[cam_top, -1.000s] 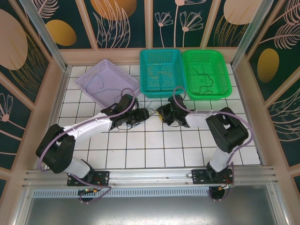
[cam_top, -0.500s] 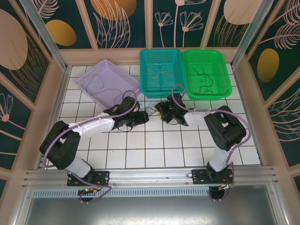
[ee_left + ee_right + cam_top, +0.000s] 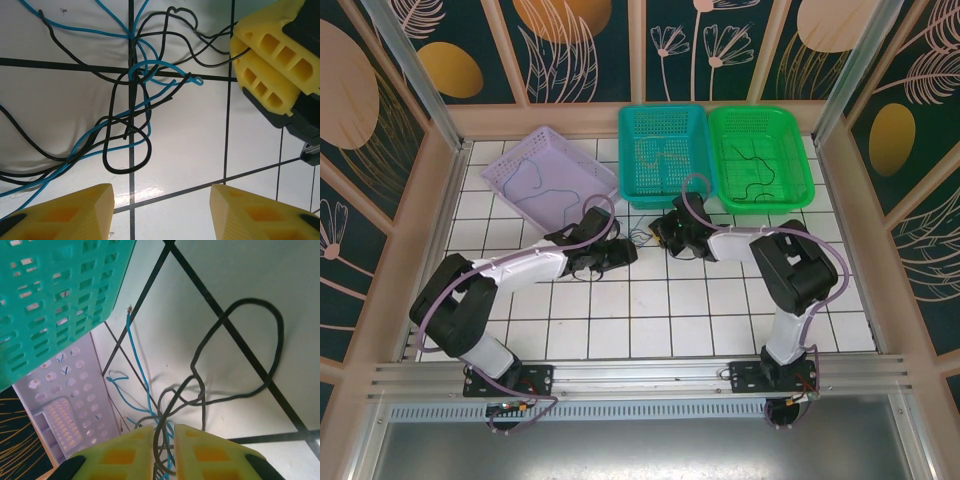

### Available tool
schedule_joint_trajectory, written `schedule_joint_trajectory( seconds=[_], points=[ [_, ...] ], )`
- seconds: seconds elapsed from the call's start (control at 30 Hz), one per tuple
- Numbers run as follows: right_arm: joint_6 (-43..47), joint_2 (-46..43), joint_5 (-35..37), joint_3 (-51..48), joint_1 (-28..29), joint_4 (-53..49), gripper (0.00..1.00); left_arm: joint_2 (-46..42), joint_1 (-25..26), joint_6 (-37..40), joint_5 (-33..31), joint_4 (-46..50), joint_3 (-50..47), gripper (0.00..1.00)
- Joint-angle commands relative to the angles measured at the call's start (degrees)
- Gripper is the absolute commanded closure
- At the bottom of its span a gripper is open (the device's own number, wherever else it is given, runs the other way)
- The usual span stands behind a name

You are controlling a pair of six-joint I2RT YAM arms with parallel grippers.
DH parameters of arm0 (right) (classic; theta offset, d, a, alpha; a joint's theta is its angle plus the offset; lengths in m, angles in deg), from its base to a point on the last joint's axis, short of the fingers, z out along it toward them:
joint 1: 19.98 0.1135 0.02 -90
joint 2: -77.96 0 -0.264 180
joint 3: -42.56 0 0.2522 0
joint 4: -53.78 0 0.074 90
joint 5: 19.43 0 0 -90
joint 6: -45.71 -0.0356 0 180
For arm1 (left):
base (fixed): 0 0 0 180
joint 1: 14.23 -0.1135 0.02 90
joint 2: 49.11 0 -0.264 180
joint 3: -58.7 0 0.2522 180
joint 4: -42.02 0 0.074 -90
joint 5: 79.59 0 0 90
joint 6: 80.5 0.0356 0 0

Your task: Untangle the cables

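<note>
A tangle of thin black and blue cables [image 3: 642, 239] lies on the white tiles between the two grippers. In the left wrist view the cables [image 3: 134, 95] knot together ahead of my left gripper [image 3: 161, 200], which is open over bare tile with nothing between its yellow fingers. My right gripper [image 3: 164, 432] is shut on the cables [image 3: 197, 390]: black and blue strands run down into the narrow gap between its fingers. From the left wrist, the right gripper's fingers [image 3: 265, 60] show pressed together, with a black strand entering them. From above, the left gripper [image 3: 625, 250] and right gripper [image 3: 661, 234] face each other.
Three baskets stand at the back: lilac [image 3: 516, 148], teal [image 3: 625, 150] and green [image 3: 803, 160], each with a thin cable lying inside. The teal basket [image 3: 50, 290] and lilac basket [image 3: 65, 405] are close to the right gripper. Open tiles lie toward the near edge.
My right gripper has edged toward the teal basket and closed on the strands. The left gripper has come down a little and stays open.
</note>
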Motion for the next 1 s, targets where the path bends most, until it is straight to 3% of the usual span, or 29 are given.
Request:
schedule_joint_trajectory(
  seconds=[0.0,0.37,0.47,0.63,0.7,0.8,0.97],
  points=[
    [2.9,1.2,1.2,3.3,-0.6,-3.4,0.83,1.6,0.3,0.8,-1.7,-1.1,-0.4,0.46],
    [3.2,3.5,0.3,3.8,-0.7,-5.0,0.82,3.5,0.3,1.8,-4.3,-0.7,0.1,0.43],
    [2.9,2.8,0.6,4.0,-0.7,-5.6,0.99,4.1,0.4,1.9,-4.9,-0.7,0.1,0.43],
    [3.3,-3.2,0.7,3.4,-0.7,-9.2,1.00,6.6,0.3,1.9,-6.7,-1.0,1.0,0.45],
    [3.6,-6.2,-0.3,3.9,-0.7,-12.4,1.00,9.2,0.3,1.9,-8.3,-0.2,2.0,0.52],
    [5.2,-11.8,0.4,4.4,-0.7,-18.4,1.00,11.4,0.4,1.2,-12.6,4.1,3.5,0.75],
    [8.7,-22.5,2.6,3.6,-6.1,-26.6,1.00,10.3,0.4,0.3,-15.2,5.4,1.1,0.97]
  ],
)
